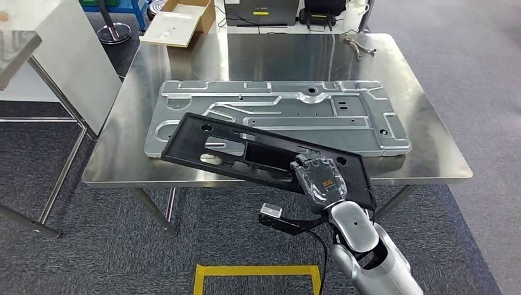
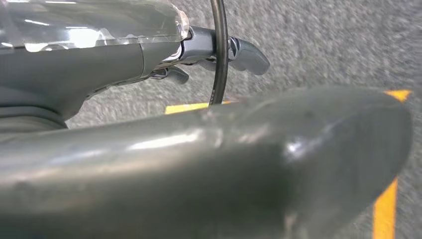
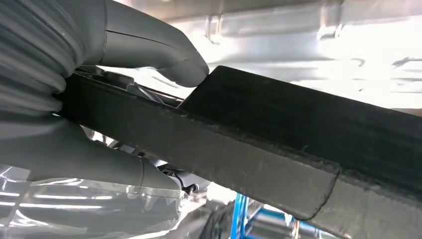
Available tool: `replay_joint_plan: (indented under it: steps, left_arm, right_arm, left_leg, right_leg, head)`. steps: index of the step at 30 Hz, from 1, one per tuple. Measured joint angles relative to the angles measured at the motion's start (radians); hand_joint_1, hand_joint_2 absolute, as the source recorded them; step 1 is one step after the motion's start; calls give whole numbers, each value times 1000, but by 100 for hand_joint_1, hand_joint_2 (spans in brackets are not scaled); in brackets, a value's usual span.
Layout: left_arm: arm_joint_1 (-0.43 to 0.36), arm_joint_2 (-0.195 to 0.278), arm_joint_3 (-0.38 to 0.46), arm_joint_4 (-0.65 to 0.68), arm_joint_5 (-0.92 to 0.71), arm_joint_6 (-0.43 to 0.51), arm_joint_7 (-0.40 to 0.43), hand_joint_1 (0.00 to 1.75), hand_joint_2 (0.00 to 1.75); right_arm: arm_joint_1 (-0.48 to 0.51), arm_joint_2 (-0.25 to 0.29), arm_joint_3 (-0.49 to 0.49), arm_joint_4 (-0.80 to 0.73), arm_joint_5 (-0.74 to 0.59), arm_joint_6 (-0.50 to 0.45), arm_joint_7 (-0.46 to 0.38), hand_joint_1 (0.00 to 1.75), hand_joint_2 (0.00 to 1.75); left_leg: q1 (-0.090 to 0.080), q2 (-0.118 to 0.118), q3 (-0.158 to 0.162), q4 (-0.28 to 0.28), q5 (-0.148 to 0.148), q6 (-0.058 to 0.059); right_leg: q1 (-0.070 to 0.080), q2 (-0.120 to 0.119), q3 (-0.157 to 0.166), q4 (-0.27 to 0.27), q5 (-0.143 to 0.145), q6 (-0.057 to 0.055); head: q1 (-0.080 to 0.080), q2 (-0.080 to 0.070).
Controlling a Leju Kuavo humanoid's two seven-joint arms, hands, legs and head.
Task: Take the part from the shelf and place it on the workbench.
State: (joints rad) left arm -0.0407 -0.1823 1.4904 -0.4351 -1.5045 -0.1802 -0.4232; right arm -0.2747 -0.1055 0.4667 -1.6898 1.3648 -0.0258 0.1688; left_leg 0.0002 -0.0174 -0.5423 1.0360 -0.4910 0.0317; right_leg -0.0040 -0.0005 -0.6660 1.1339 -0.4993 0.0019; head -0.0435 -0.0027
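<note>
Right hand of mine grips the black plastic panel at its near right end, thumb under it and the other fingers over the upper face, as the right wrist view confirms. The panel is held tilted above the steel workbench: its far left end hangs over the grey stamped metal plate lying on the workbench, and its near right corner overhangs the workbench's front edge. Whether the far end touches the plate I cannot tell. Risk one: I hold a long panel at one end only, so its weight levers against my grasp and it could twist or slide out of my fingers. Risk two: released where it is, the overhanging corner could tip the panel off the front edge onto the carpet; it needs to go further in over the workbench first. Risk three: lowering it at this tilt could scrape or shove the plate. Left hand hangs over the carpet by a yellow floor line, holding nothing that I can see; its fingers are largely masked by the arm housing, so their spread is undetermined. My under-panel thumb is hidden from the head view, and small items at the workbench's far right corner are too small to identify.
</note>
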Motion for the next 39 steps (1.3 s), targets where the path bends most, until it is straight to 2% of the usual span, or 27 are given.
replay_joint_plan:
  steps: [1, 2, 3, 6, 7, 8, 10, 11, 12, 13, 15, 17, 20, 22, 23, 25, 26, 27, 28, 30, 31, 32, 33, 34, 36, 37, 39]
  left_arm:
    - [0, 0, 0, 2, 0, 0, 0, 0, 0]
    - [-1, 0, 0, 5, 0, 0, -1, 0, 0]
    - [-1, 0, 0, 7, 0, -1, -1, 0, 0]
    - [-2, 3, 0, 8, 0, -1, -1, 0, 0]
    - [-3, 5, 0, 9, 0, -2, -1, 0, 0]
    - [-3, 6, 0, 9, 0, -3, -1, 0, 0]
    - [-2, 7, 0, 10, 1, -3, -1, 0, 0]
    - [-1, 8, 0, 10, 1, -3, -1, 0, 0]
    - [1, 8, 0, 10, 1, -3, -1, 0, 0]
    - [2, 9, 0, 10, 1, -2, -1, 0, 0]
    - [3, 9, 0, 10, 1, -1, -1, 0, 0]
    - [3, 9, 0, 10, 1, 0, 0, 0, 0]
    - [5, 10, 1, 10, 1, 0, 1, 0, 0]
    - [4, 11, 1, 10, 1, 0, 0, 0, 0]
    - [3, 11, 1, 10, 1, 0, 0, 0, 0]
    - [0, 12, 1, 10, 1, 0, 0, 0, 0]
    - [-1, 12, 1, 10, 1, 0, 0, 0, 0]
    - [0, 12, 1, 10, 1, 0, -1, 0, 0]
    - [1, 12, 1, 10, 1, 0, -1, 0, 0]
    - [2, 12, 1, 11, 0, 0, -1, 0, 0]
    - [1, 12, 1, 11, 0, -1, -1, 0, 0]
    - [-1, 12, 1, 12, 0, -1, -1, 0, 0]
    - [-2, 12, 1, 13, 0, -1, -1, 0, 0]
    - [-2, 12, 1, 13, 0, -1, -1, 0, 0]
    - [-2, 14, 1, 13, 1, 0, -2, 0, 0]
    - [-3, 15, 1, 14, 1, 0, -2, 0, 0]
    - [-6, 15, 1, 14, 1, 0, -2, 0, 0]
  right_arm:
    - [-3, 0, 1, 4, 8, 0, 1, 175, 175]
    - [-6, 0, 2, 9, 14, 0, 1, 175, 175]
    - [-7, 0, 2, 13, 17, -1, 2, 175, 175]
    - [-7, -7, 2, 21, 20, -1, 2, 175, 175]
    - [-7, -13, 2, 24, 20, -1, 4, 175, 175]
    - [-7, -19, 1, 27, 21, -1, 5, 175, 175]
    - [-5, -31, 1, 34, 23, 0, 8, 175, 175]
    - [-2, -36, 1, 39, 24, 0, 8, 175, 175]
    - [2, -42, 1, 43, 24, 0, 8, 175, 175]
    - [5, -47, 1, 48, 25, 0, 8, 175, 175]
    - [8, -59, 1, 56, 25, 0, 8, 175, 175]
    - [8, -67, -1, 62, 24, 0, 8, 175, 175]
    - [10, -70, -5, 64, 24, 1, 7, 175, 175]
    - [10, -69, -8, 64, 21, 2, 6, 175, 175]
    - [10, -67, -10, 65, 19, 2, 5, 175, 175]
    - [12, -62, -16, 68, 12, 3, 2, 175, 175]
    - [15, -60, -18, 72, 10, 3, 0, 175, 175]
    - [17, -60, -20, 76, 8, 5, -2, 175, 175]
    - [19, -59, -22, 79, 8, 6, -4, 175, 175]
    - [18, -59, -27, 83, 6, 8, -5, 175, 175]
    - [17, -59, -29, 85, 4, 9, -6, 175, 175]
    - [16, -59, -31, 87, 2, 10, -6, 175, 175]
    - [17, -59, -32, 89, 0, 12, -7, 175, 175]
    - [17, -59, -32, 90, -1, 14, -8, 175, 175]
    - [18, -62, -33, 92, -3, 18, -10, 175, 175]
    - [17, -65, -33, 93, -4, 20, -10, 175, 175]
    - [15, -74, -33, 95, -7, 24, -11, 175, 175]
  left_leg:
    - [-1, -1, 8, 0, -9, -4]
    - [-2, -2, 13, -2, -17, -10]
    - [-3, -2, 18, 0, -19, -16]
    - [-4, 0, 24, 26, -26, -31]
    - [-3, 2, 8, 61, -36, -35]
    - [0, 4, -22, 113, -51, -39]
    - [7, 6, -97, 222, -90, -50]
    - [11, 7, -126, 250, -101, -55]
    - [13, 8, -142, 249, -95, -60]
    - [16, 10, -144, 216, -69, -63]
    - [19, 11, -124, 100, 27, -65]
    - [15, 12, -110, 19, 80, -54]
    - [10, 12, -100, 0, 77, -25]
    - [13, 11, -80, -9, 71, -12]
    - [14, 11, -71, -13, 66, -7]
    - [13, 10, -56, -14, 54, 0]
    - [13, 10, -48, -14, 46, 1]
    - [12, 9, -37, -14, 37, 1]
    - [12, 8, -25, -14, 28, 0]
    - [12, 7, -1, -15, 9, -5]
    - [11, 7, 7, -14, 1, -9]
    - [11, 6, 12, -14, -7, -15]
    - [10, 6, 16, -14, -11, -22]
    - [8, 6, 22, -14, -13, -29]
    - [8, 8, 30, -5, -16, -40]
    - [9, 9, 23, 18, -22, -44]
    - [11, 11, -31, 121, -57, -51]
  right_leg:
    - [6, 0, 8, -47, 38, -10]
    - [12, 1, 12, -75, 61, -17]
    - [15, 2, 14, -86, 62, -23]
    - [6, 2, 49, -110, 57, -36]
    - [2, 1, 63, -117, 54, -40]
    - [1, 0, 75, -122, 49, -42]
    - [0, 0, 93, -124, 34, -44]
    - [-1, 1, 103, -124, 24, -42]
    - [-2, 2, 116, -124, 14, -40]
    - [-4, 2, 131, -124, 3, -36]
    - [-7, 2, 157, -123, -20, -26]
    - [-7, 2, 167, -123, -36, -13]
    - [-7, 3, 174, -121, -45, 5]
    - [-10, 3, 158, -77, -53, 14]
    - [-11, 2, 128, -25, -64, 17]
    - [-12, 2, 42, 98, -105, 21]
    - [-12, 2, 2, 139, -121, 23]
    - [-12, 2, -23, 152, -120, 22]
    - [-12, 2, -32, 132, -98, 21]
    - [-10, 1, -11, 20, 2, 12]
    - [-7, 0, 1, -36, 41, 7]
    - [-3, 0, 10, -75, 68, 1]
    - [0, 0, 13, -95, 78, -5]
    - [2, 1, 15, -101, 73, -10]
    - [-2, 4, 34, -112, 74, -21]
    - [-4, 4, 46, -116, 70, -27]
    - [-5, 2, 65, -121, 60, -36]
  head:
    - [1, 0]
    - [1, 0]
    - [2, 0]
    - [2, 0]
    - [2, 0]
    - [2, 0]
    - [2, 0]
    - [2, 0]
    - [2, 0]
    - [2, 0]
    - [2, 0]
    - [2, 0]
    - [2, 0]
    - [2, 0]
    - [2, 0]
    - [2, 0]
    - [2, 0]
    - [2, 0]
    - [2, 0]
    - [2, 0]
    - [2, 0]
    - [2, 0]
    - [2, 0]
    - [2, 0]
    - [2, 0]
    - [2, 0]
    - [2, 0]
